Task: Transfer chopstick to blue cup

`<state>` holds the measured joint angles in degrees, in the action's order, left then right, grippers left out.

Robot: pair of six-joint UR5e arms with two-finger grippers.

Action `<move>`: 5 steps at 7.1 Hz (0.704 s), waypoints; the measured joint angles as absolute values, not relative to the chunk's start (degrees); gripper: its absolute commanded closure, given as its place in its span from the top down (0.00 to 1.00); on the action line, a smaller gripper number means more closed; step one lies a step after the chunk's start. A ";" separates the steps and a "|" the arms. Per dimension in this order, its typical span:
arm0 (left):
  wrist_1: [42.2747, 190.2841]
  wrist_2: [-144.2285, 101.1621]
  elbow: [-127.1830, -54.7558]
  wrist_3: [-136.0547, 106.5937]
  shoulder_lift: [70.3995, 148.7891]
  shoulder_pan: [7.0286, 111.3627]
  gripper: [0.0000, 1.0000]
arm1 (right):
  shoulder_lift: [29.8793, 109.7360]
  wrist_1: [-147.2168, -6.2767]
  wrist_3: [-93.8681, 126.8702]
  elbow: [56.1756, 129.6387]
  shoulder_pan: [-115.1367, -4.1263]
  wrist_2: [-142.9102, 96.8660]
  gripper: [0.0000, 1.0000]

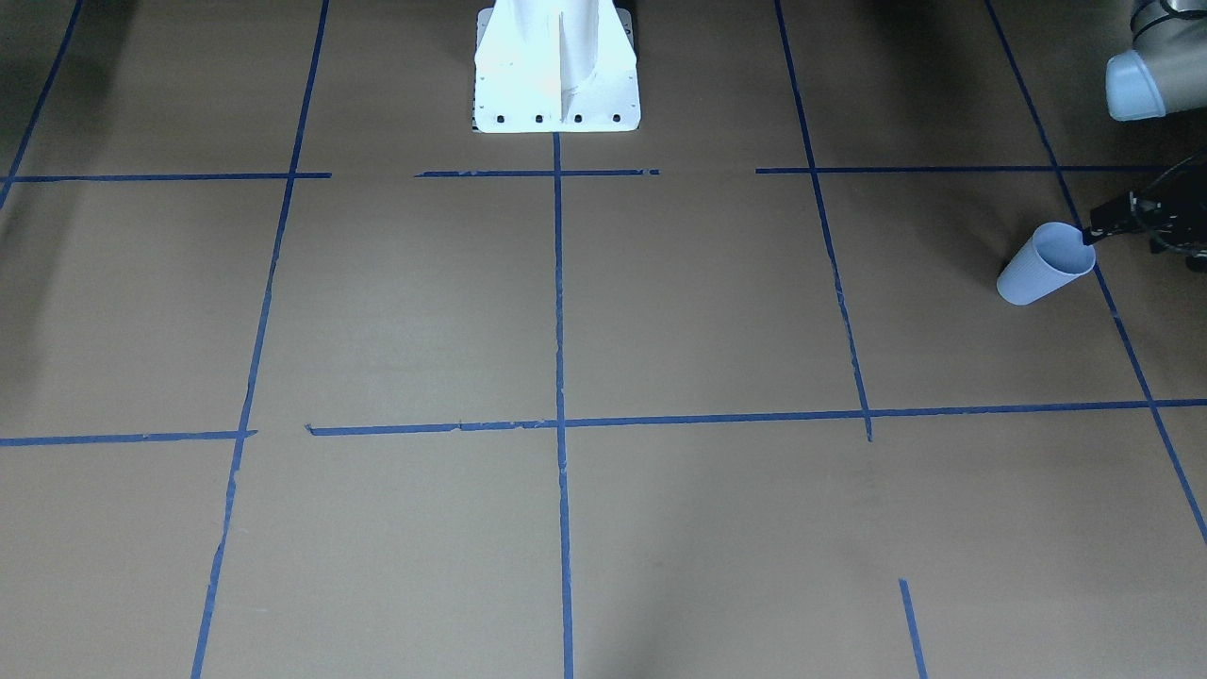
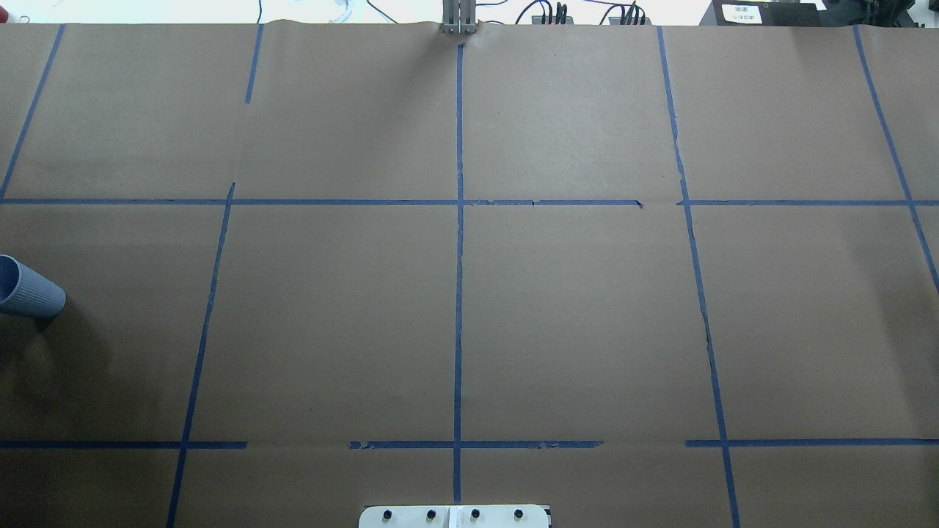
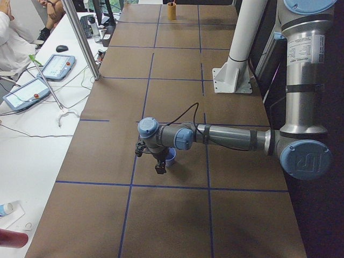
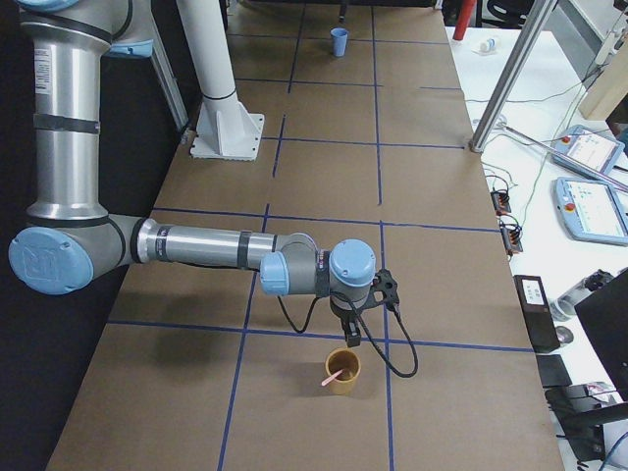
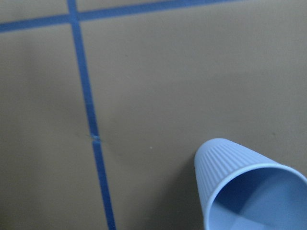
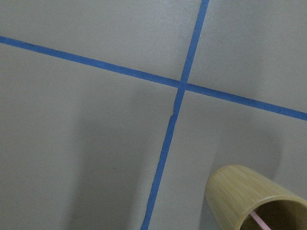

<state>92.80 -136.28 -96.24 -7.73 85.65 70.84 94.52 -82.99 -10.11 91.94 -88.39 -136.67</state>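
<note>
Two cups and one chopstick are on the table (image 2: 587, 330), with two arms over it. The left arm (image 3: 231, 138) hangs down from its shoulder, bends at the elbow and runs its forearm out low and level across the table. At its end the left gripper (image 3: 159, 167) points down just beside the blue cup (image 1: 1047, 264). In the front view a dark part of it sits at the cup's rim, and the fingers are spread wide. The right arm (image 4: 196, 245) is posed the same way at the other end of the table, forearm level. The right gripper (image 4: 351, 337) hangs down just above and behind the tan cup (image 4: 342, 371), and its fingers are spread wide too. The blue cup stands upright near the table's left end, and its inside shows nothing but blue walls in the left wrist view. The tan cup stands upright near the right end, well apart from the blue one. It holds the pink chopstick (image 4: 332, 376), which leans against the rim with its tip sticking out. Blue tape (image 2: 458, 293) marks a grid on the brown surface, and a white pedestal (image 1: 556, 75) stands at the robot's edge, midway between the cups.
</note>
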 measured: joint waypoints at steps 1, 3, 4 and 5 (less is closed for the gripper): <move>93.66 -136.33 -95.55 -8.03 85.86 69.65 0.23 | 94.47 -82.98 -10.11 91.94 -88.30 -136.69 1.00; 95.04 -136.60 -94.83 -8.29 86.28 68.60 0.00 | 94.41 -83.00 -10.18 91.93 -88.12 -136.76 1.00; 95.24 -137.69 -94.77 -8.95 86.95 68.23 0.00 | 94.40 -82.99 -10.24 91.94 -88.10 -136.71 1.00; 95.38 -140.32 -94.99 -11.74 88.40 68.03 0.00 | 94.41 -82.96 -10.29 92.01 -88.07 -136.69 1.00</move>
<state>95.38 -140.32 -94.99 -11.74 88.40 68.03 94.41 -82.96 -10.29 92.01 -88.07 -136.69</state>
